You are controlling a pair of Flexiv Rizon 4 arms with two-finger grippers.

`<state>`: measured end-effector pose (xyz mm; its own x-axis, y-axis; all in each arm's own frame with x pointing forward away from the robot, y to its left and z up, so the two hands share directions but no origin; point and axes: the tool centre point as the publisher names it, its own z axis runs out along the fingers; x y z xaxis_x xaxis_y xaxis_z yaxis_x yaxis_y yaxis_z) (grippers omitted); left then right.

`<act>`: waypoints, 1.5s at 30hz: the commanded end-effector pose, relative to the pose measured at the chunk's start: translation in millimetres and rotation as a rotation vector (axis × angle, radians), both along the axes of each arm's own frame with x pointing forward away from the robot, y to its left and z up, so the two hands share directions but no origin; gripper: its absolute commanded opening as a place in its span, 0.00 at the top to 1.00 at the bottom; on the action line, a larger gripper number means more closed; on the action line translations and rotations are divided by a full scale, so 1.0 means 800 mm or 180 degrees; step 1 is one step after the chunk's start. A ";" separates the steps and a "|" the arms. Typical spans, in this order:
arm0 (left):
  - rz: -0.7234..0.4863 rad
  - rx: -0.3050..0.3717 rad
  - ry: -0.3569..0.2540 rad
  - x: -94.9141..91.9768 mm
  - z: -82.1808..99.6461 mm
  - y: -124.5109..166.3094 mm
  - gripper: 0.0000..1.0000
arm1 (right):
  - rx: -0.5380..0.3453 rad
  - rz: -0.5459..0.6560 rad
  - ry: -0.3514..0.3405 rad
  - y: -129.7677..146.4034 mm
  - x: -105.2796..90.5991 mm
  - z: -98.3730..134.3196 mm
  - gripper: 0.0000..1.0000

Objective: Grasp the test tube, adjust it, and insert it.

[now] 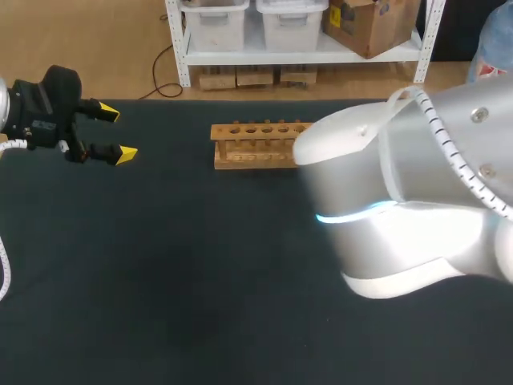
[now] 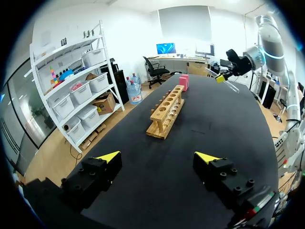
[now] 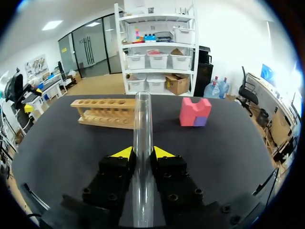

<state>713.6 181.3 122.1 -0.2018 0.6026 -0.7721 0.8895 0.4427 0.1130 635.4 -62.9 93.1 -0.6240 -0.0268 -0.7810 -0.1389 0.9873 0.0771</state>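
**Test tube (image 3: 142, 124) pinched in my right gripper (image 3: 143, 152), rack ahead**

I judge the tube to be thin glass: light, stiff, smooth enough to slide under a loose pinch, and easy to crack under a hard one. The yellow tips close on it from both sides, partway along its length. A long stretch sticks out on one side of the fingertips and the rest sticks out on the other. For a straight insertion I would want a firm but gentle hold nearer one end, so most of the tube hangs free below the fingers. That is likely what the adjusting step is for. I cannot tell which end is the open one.

The right arm (image 1: 401, 200) is held up over the bench (image 1: 160, 281) with the tube lying across the line of its fingers. The wooden rack (image 3: 106, 112) sits well ahead of this gripper and a little to one side, its holes showing empty. A pink block (image 3: 195, 112) stands ahead on the other side.

My left gripper (image 1: 117, 133) hangs above the bench with its fingers spread wide and nothing between them. The rack is well ahead of it too.
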 end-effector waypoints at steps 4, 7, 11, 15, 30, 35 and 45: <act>-0.0001 -0.0019 -0.0027 -0.001 -0.002 0.001 0.00 | -0.0067 0.0033 0.0088 0.056 -0.001 0.006 1.00; -0.0001 -0.0019 -0.0027 -0.001 -0.002 0.001 0.00 | -0.0081 0.0108 0.0123 0.077 0.001 0.007 1.00; -0.0001 -0.0019 -0.0027 -0.001 -0.002 0.001 0.00 | -0.0095 0.0145 0.0160 0.101 0.006 0.006 1.00; -0.0001 -0.0019 -0.0027 -0.001 -0.002 0.001 0.00 | -0.0099 0.0132 0.0173 0.121 0.014 0.005 1.00; -0.0001 -0.0019 -0.0027 -0.001 -0.002 0.001 0.00 | -0.0195 -0.0116 0.0303 0.178 0.047 0.002 1.00; -0.0001 -0.0019 -0.0027 -0.001 -0.002 0.001 0.00 | -0.0308 -0.0229 0.0292 0.185 0.058 -0.007 1.00; -0.0001 -0.0019 -0.0027 -0.001 -0.002 0.001 0.00 | -0.0309 -0.0391 0.0286 0.189 0.087 -0.025 1.00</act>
